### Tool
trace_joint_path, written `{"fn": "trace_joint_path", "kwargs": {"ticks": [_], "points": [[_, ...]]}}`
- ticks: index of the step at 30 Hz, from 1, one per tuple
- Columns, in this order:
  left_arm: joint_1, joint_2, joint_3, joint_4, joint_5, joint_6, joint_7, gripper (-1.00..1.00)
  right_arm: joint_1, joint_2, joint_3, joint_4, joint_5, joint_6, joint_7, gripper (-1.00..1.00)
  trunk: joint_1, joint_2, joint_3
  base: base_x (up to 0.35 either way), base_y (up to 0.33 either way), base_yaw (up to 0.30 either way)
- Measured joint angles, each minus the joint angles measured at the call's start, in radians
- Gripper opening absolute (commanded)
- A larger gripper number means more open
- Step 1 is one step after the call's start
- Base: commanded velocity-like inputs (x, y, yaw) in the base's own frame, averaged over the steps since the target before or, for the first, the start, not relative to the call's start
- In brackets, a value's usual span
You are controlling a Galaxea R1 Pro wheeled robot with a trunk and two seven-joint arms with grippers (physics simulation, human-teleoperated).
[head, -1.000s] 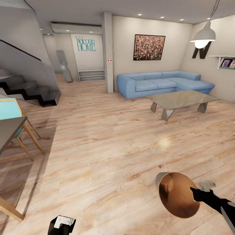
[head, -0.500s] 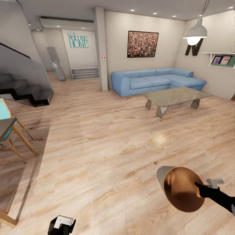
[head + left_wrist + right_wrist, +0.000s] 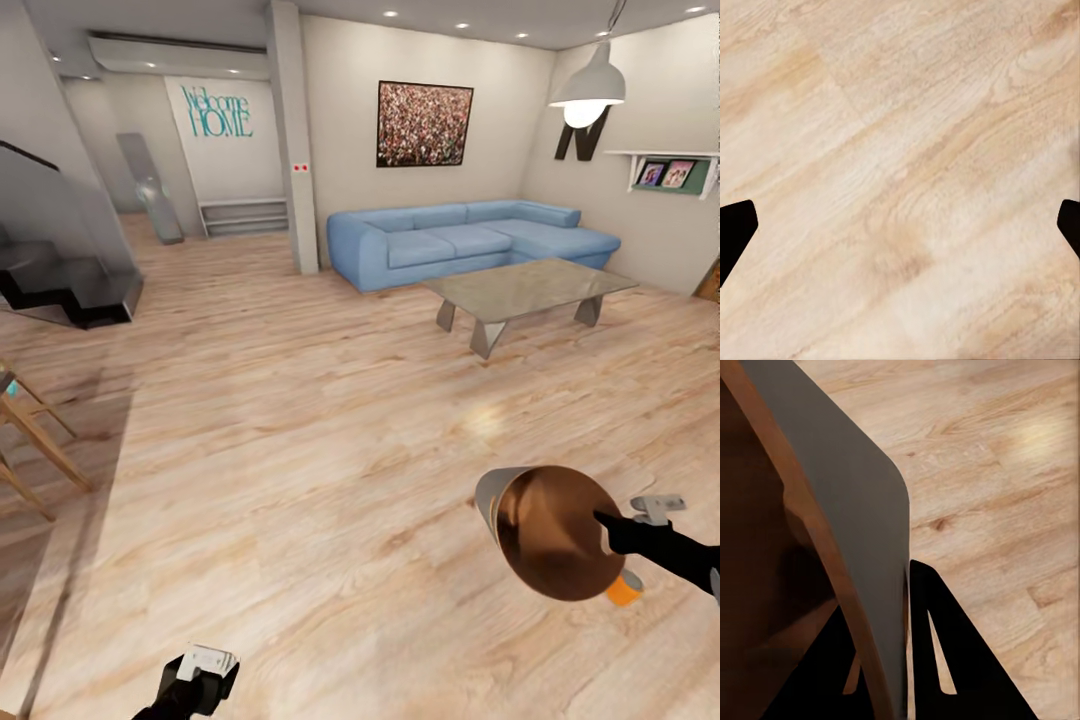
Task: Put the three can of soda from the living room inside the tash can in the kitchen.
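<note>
the right tool is clamped on the rim of the bin, one finger inside the copper wall and one outside the grey wall, as the right wrist view shows. held this way the bin hangs tipped, its mouth turned toward the head camera, well clear of the wood floor. carrying the bin into the living room probably lets the cans be dropped in where they lie, rather than ferried one at a time.

one orange can peeks out just below the bin's rim; whether it rests on the floor or touches the bin i cannot tell. the other two cans are not to be seen.

the left tool hangs low and idle, its fingers spread wide over bare floor, holding nothing, free for picking up.

ahead stand the blue sofa and the low grey coffee table, its top bare.
</note>
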Motion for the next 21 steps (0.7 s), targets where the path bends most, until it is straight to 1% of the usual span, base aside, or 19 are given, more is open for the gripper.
{"fn": "trace_joint_path", "kwargs": {"ticks": [2,5,6,8,9,10,11,13,14,15,17,21], "points": [[-0.002,-0.001,-0.001,-0.029,0.0,0.025,-0.001,1.0,0.0,0.001,0.0,-0.002,-0.002,0.0,0.0,-1.0,0.0,0.0,-0.003,0.32,0.141,-0.095],[-0.005,-0.001,-0.002,-0.052,0.0,0.049,-0.002,1.0,0.0,0.001,-0.003,0.006,-0.005,-0.001,-0.004,-1.0,0.0,0.0,-0.007,0.322,0.147,-0.113],[-0.005,-0.001,-0.002,-0.054,0.0,0.051,-0.002,1.0,0.0,0.002,-0.008,0.008,0.0,-0.003,-0.007,-1.0,0.0,0.0,-0.009,0.323,0.149,-0.128],[-0.004,0.0,-0.002,-0.056,0.001,0.054,-0.004,1.0,0.005,0.002,-0.039,0.013,-0.001,-0.008,-0.008,-1.0,0.0,0.0,-0.011,0.32,0.127,-0.133],[-0.003,0.0,-0.002,-0.056,0.001,0.052,-0.005,1.0,0.015,0.003,-0.074,0.016,-0.012,-0.001,-0.001,-1.0,0.0,0.0,-0.013,0.31,0.088,-0.137],[-0.002,0.0,-0.002,-0.057,0.002,0.051,-0.005,1.0,0.021,0.003,-0.102,0.018,0.001,-0.012,-0.004,-1.0,0.0,0.0,-0.014,0.294,0.057,-0.139],[-0.002,0.001,-0.003,-0.058,0.002,0.049,-0.006,1.0,0.038,0.004,-0.146,0.023,-0.003,-0.007,0.003,-1.0,0.0,0.0,-0.015,0.289,0.045,-0.14],[-0.001,0.001,-0.003,-0.056,0.002,0.048,-0.005,1.0,0.052,0.004,-0.189,0.027,0.026,-0.019,0.003,-1.0,0.0,0.0,-0.018,0.287,0.014,-0.141],[-0.001,0.001,-0.003,-0.054,0.002,0.047,-0.005,1.0,0.058,0.004,-0.203,0.03,0.012,-0.015,0.005,-1.0,0.0,0.0,-0.02,0.269,-0.096,-0.142],[-0.001,0.001,-0.003,-0.051,0.002,0.046,-0.005,1.0,0.068,0.005,-0.228,0.033,-0.01,-0.011,0.012,-1.0,0.0,0.0,-0.021,0.255,-0.128,-0.142],[0.0,0.002,-0.003,-0.052,0.002,0.045,-0.005,1.0,0.074,0.006,-0.246,0.038,0.007,-0.032,0.009,-1.0,0.0,0.0,-0.023,0.209,-0.198,-0.142],[0.001,0.003,-0.003,-0.058,0.002,0.044,-0.006,1.0,0.078,0.007,-0.256,0.04,0.0,-0.041,0.016,-1.0,0.0,0.0,-0.029,0.163,-0.254,-0.142]]}}
